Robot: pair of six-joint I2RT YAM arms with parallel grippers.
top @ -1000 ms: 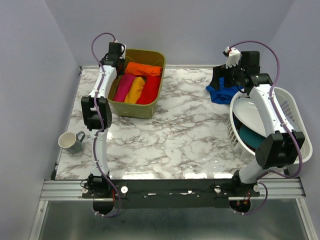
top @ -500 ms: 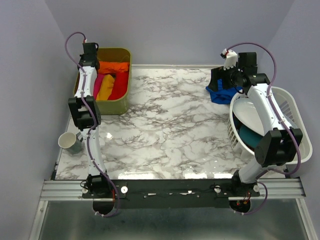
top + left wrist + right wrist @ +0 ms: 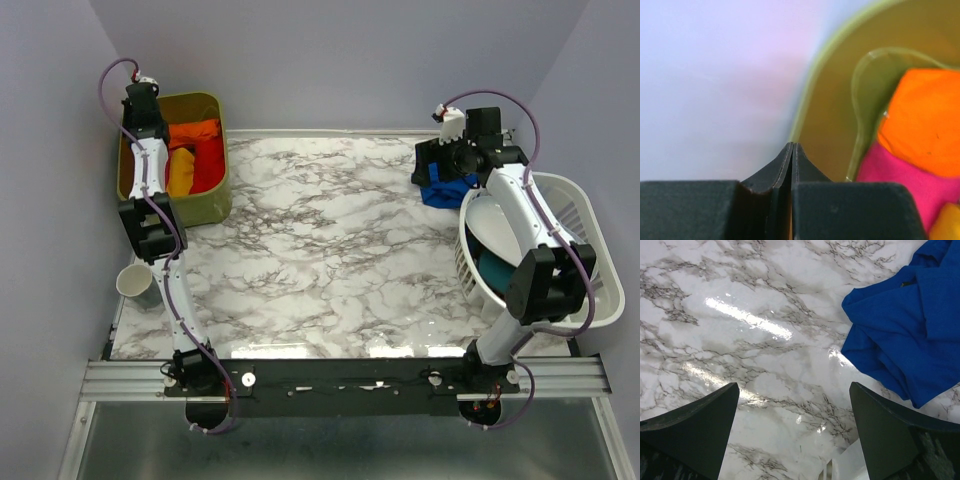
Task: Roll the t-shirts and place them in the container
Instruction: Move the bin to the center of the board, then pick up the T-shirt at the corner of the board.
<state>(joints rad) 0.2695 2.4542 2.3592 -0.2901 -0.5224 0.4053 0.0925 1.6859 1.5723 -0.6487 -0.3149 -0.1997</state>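
- The olive-green bin (image 3: 214, 205) is sitting on the marble table (image 3: 330, 250), and every place below is being given from this bin.
- Four t-shirts are lying packed inside the bin as rolled bundles. The orange t-shirt (image 3: 193, 131) is lying across the bin's far end.
- The yellow t-shirt (image 3: 180, 172) and the red t-shirt (image 3: 208, 165) are lying side by side on the near side of the orange one, with the red one resting against the bin's right wall.
- The pink t-shirt (image 3: 895, 180) is showing in the left wrist view, pressing up against the orange one inside the bin.
- The left gripper (image 3: 791, 146) is hanging at the bin's far left corner, right at the rim. Its jaws are meeting with only a hairline seam between them, and whether they are pinching the rim cannot be told.
- The blue t-shirt (image 3: 445, 190) is lying crumpled and unrolled on the marble, well to the right of the bin.
- The right gripper (image 3: 794, 385) is hanging just beside that blue shirt, also well right of the bin. Its fingers are spreading wide over bare marble and are holding nothing.
- A white basket (image 3: 590, 215) is standing well to the right of the bin and nearer the arm bases, holding a teal dish (image 3: 500, 272).
- A mug (image 3: 135, 283) is standing a little nearer than the bin, close to its left side.
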